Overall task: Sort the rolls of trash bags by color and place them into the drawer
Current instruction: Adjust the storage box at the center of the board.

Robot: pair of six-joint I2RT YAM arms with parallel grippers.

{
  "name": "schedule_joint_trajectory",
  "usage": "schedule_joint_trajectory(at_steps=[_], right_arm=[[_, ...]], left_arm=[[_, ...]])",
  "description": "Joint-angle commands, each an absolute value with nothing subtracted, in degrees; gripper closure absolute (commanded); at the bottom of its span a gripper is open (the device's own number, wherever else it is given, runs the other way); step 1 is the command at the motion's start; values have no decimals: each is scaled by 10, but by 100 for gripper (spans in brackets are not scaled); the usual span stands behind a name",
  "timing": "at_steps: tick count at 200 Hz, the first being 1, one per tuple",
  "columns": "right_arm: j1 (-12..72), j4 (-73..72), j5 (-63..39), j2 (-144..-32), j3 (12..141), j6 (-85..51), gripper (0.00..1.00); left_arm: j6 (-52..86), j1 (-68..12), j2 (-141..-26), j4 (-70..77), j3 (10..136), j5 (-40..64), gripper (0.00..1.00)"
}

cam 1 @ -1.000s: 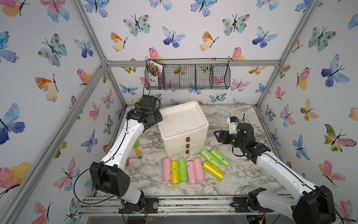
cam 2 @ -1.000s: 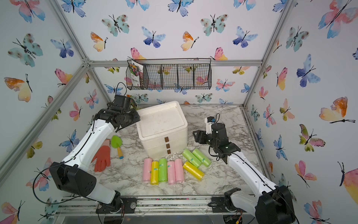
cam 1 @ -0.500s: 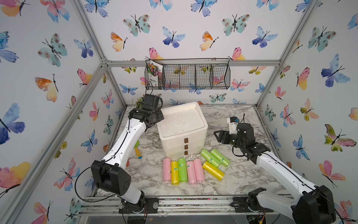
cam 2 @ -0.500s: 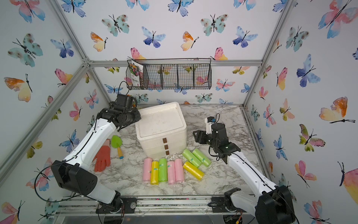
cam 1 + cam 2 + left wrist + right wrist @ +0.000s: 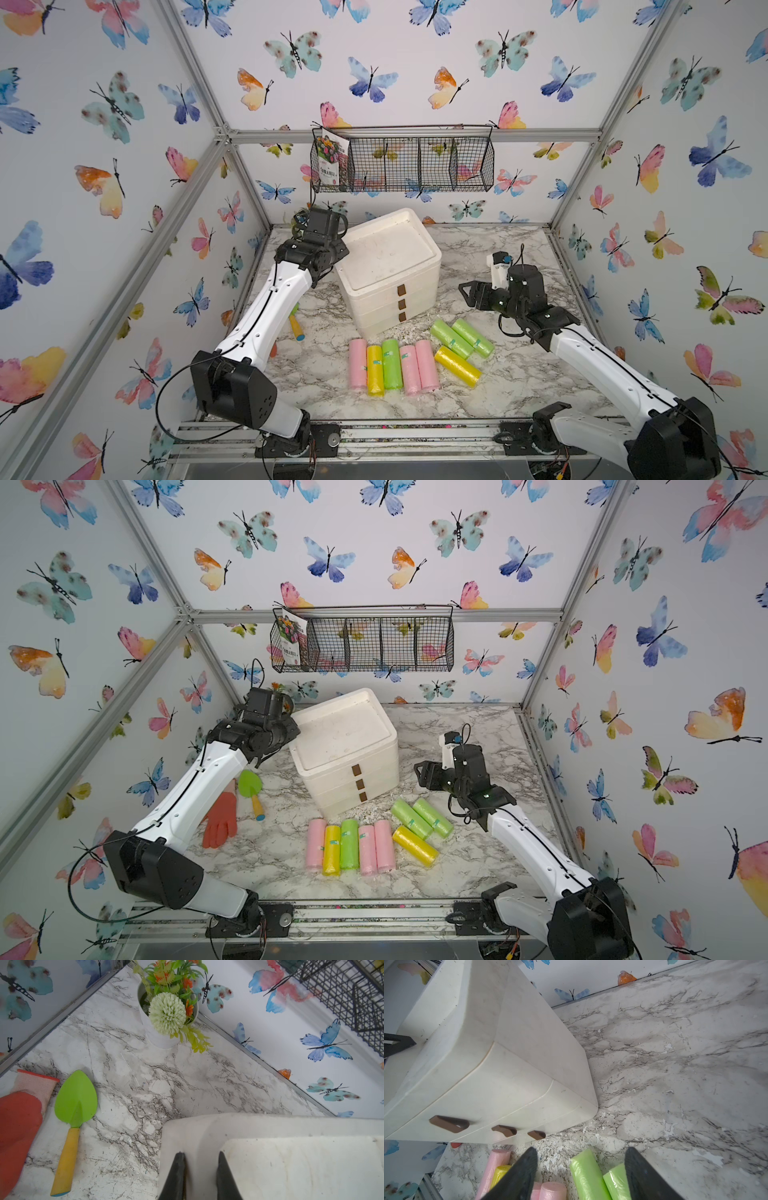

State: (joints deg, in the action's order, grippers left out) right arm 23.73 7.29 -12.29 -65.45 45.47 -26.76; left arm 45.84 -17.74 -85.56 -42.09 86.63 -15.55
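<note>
Eight rolls of trash bags (image 5: 391,363) are being shown lying on the marble tabletop (image 5: 519,374) just in front of the white drawer unit (image 5: 374,296): three pale pink, three light green and two yellow, each teal-labelled, with five side by side and three slanted beside them. The unit's three brown-handled drawers are being shown closed. Its top rim is being pinched by the left gripper (image 5: 200,1152), while the right gripper (image 5: 580,1148) is being held spread above the rolls. An orange glove (image 5: 220,820) and a green trowel (image 5: 250,785) are being shown side by side.

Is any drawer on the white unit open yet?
No, all shut: three drawer fronts sit flush with the white unit, brown handles stacked in line.
</note>
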Motion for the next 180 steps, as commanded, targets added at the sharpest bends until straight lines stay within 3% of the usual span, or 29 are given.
schedule_joint_trajectory(at_steps=[1, 61, 110, 180], right_arm=[[240, 83, -137, -650, 457, -266, 30], [254, 86, -143, -643, 439, -273, 30], [327, 104, -106, -656, 439, -283, 31], [401, -50, -118, -660, 438, -426, 33]], left_arm=[[555, -167, -858, -370, 865, -165, 100], [543, -167, -888, -367, 889, -172, 100], [535, -167, -928, -372, 920, -156, 100], [542, -167, -934, -364, 913, -144, 100]])
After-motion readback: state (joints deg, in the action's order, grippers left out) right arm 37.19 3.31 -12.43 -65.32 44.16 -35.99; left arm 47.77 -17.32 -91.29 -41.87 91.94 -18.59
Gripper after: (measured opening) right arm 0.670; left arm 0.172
